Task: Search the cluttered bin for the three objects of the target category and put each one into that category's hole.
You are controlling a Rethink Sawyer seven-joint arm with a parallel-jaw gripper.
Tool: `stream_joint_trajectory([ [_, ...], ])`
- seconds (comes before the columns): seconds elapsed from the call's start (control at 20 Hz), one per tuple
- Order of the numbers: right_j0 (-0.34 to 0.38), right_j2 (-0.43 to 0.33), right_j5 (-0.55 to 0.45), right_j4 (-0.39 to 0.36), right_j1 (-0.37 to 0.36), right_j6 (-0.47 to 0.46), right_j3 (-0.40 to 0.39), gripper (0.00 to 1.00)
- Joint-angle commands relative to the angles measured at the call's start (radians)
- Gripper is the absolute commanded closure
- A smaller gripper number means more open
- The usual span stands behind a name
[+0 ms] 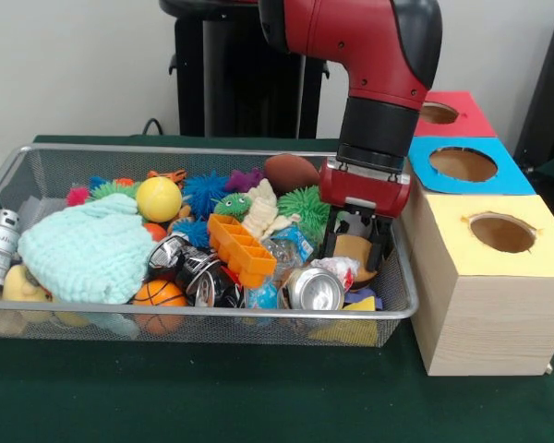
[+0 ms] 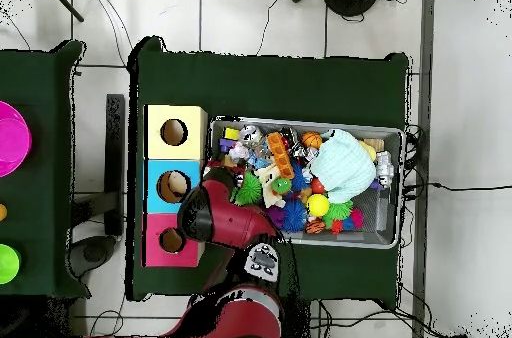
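Your pincer [image 1: 357,247] is down inside the bin [image 1: 37,159], at the end beside the boxes. Its black fingers [image 1: 380,242] stand apart around a tan, rounded object [image 1: 355,250]; you cannot tell whether they grip it. A crushed can [image 1: 314,288] lies just in front, a green spiky ball [image 1: 304,207] farther back. The yellow-topped box's hole [image 1: 501,232] is nearest.

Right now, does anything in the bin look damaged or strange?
Yes. The silver can at the wire bin's front edge lies on its side and looks crushed. Beside it, a black can looks crumpled too. Nothing appears spilled outside the bin.
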State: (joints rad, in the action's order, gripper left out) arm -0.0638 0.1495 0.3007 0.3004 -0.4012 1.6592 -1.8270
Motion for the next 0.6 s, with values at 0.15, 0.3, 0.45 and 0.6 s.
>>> stream_joint_trajectory([
  [0.15,0.02,-0.065,0.111,0.0,-0.047,0.318,-0.072,0.0],
  [0.3,0.028,-0.061,0.112,-0.008,-0.073,0.322,-0.084,0.0],
  [0.45,0.04,-0.066,0.134,-0.014,-0.051,0.33,-0.068,0.0],
  [0.6,0.037,-0.062,0.17,0.002,-0.007,0.346,-0.036,0.0],
])
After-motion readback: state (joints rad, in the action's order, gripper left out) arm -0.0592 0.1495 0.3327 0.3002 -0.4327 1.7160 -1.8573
